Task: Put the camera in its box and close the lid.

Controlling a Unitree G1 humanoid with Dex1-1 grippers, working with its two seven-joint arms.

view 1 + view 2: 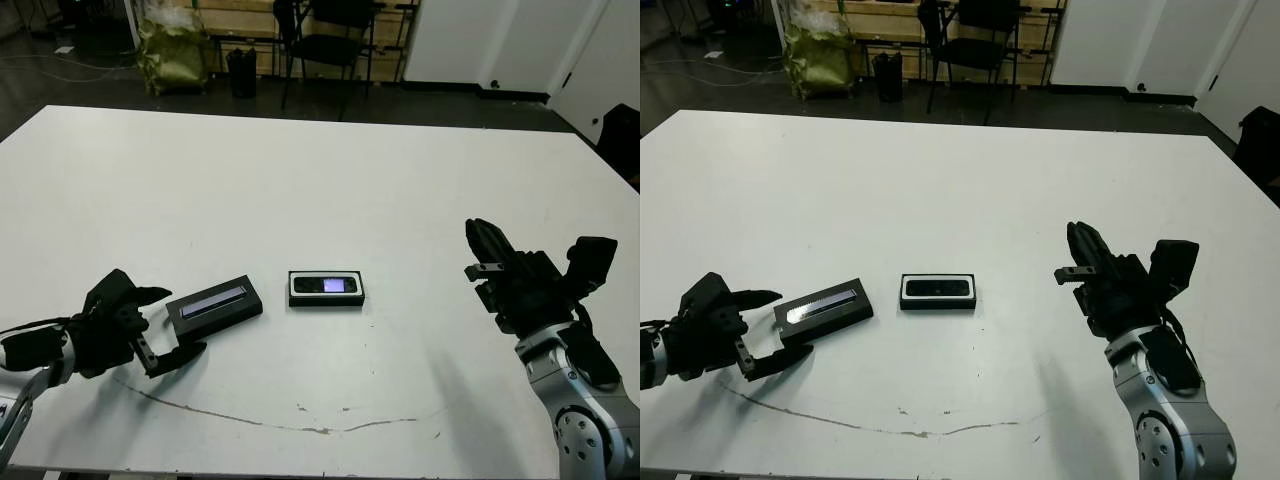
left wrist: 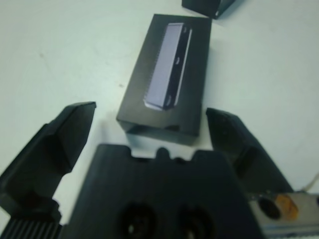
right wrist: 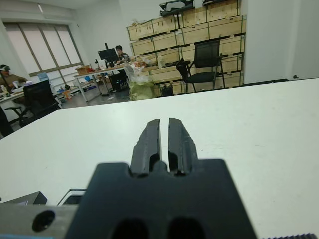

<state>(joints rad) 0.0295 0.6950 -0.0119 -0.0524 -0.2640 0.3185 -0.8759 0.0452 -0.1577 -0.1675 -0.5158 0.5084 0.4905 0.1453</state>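
Head views: camera [image 1: 325, 285] lies inside the box [image 1: 326, 301] at mid-bench [image 1: 330, 180], uncovered. Just to its left sits the lid [image 1: 214, 304], with the left hand [image 1: 160, 325] right beside it, fingers apart. Right hand [image 1: 487, 252] hovers well off to the right.

Left wrist: lid lies between the spread fingers [image 2: 60, 144], untouched.

Right wrist: fingers [image 3: 149, 142] pressed together, holding nothing.

A: Even overhead light is washing the white tabletop [image 1: 330, 170] bright; soft shadows are pooling under the right arm.

B: And close up?

A: The left pincer [image 2: 149, 149] is blurring, a printed picture of the camera is showing on the lid [image 2: 167, 79], and windows [image 3: 45, 45] beyond the tabletop are glowing.
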